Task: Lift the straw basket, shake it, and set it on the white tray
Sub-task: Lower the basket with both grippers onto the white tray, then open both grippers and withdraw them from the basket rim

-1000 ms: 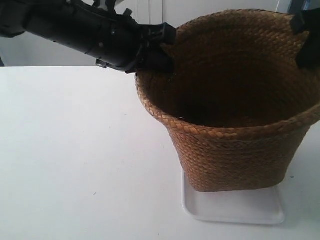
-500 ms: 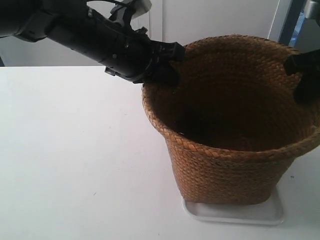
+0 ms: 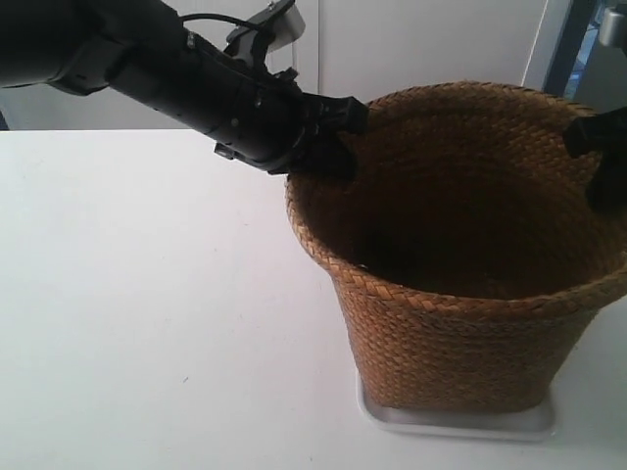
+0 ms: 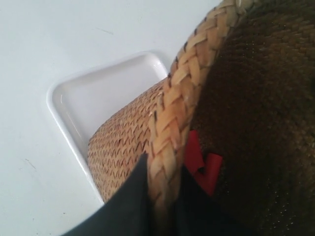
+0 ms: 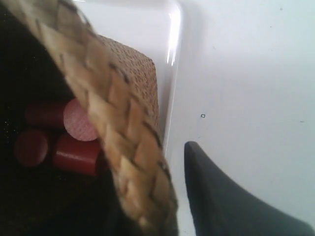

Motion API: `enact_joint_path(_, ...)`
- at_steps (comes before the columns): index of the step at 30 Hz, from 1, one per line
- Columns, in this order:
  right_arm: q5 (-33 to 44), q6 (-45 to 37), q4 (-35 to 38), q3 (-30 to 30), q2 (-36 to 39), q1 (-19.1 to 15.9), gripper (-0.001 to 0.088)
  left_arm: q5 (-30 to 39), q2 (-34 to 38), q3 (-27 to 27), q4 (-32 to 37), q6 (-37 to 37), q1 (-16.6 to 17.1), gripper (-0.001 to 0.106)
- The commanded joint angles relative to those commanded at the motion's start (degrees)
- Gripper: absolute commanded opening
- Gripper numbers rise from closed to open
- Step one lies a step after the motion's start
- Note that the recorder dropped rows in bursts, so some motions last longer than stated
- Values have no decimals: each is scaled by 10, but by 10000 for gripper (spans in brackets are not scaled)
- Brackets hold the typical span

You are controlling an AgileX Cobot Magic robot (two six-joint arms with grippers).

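The straw basket (image 3: 460, 323) stands upright with its base on the white tray (image 3: 460, 423), covering most of it. My left gripper (image 3: 338, 127) holds the braided rim on the side at the exterior view's left. In the left wrist view this gripper (image 4: 165, 174) is shut on the rim (image 4: 187, 98), one dark finger on each side. My right gripper (image 3: 602, 162) is at the opposite rim. In the right wrist view it (image 5: 157, 189) straddles the rim (image 5: 113, 123), and its outer finger (image 5: 221, 201) stands clear of the weave. The tray's rim (image 4: 64, 118) and its corner (image 5: 173, 29) show beneath the basket.
Red wooden pieces lie inside the basket (image 4: 202, 164), (image 5: 74, 152). The white table (image 3: 147, 313) stretches out on the side of the exterior view's left. A white wall or cabinet (image 3: 421, 39) rises behind the table.
The basket has come down onto the tray, its rim now lower in the exterior view and less of the tray showing. Both arms came down with it.
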Motion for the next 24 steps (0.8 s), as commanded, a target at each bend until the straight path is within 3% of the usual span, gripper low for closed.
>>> enact_joint_path(6,-5,0,1,0,0,0,1,14,0,0,0,37,0,0)
enact_joint_path(9,-6,0,2,0,0,0,38,16,0,0,0,36,0,82)
enact_joint_path(12,-9,0,2,0,0,0,144,23,0,0,0,31,0,255)
enact_joint_path(18,-11,0,2,0,0,0,447,29,-4,0,-1,28,0,592)
enact_joint_path(21,-14,0,6,0,0,0,581,32,-9,0,0,28,0,682)
enact_joint_path(24,-14,-1,25,0,0,0,646,32,-22,0,0,28,0,715)
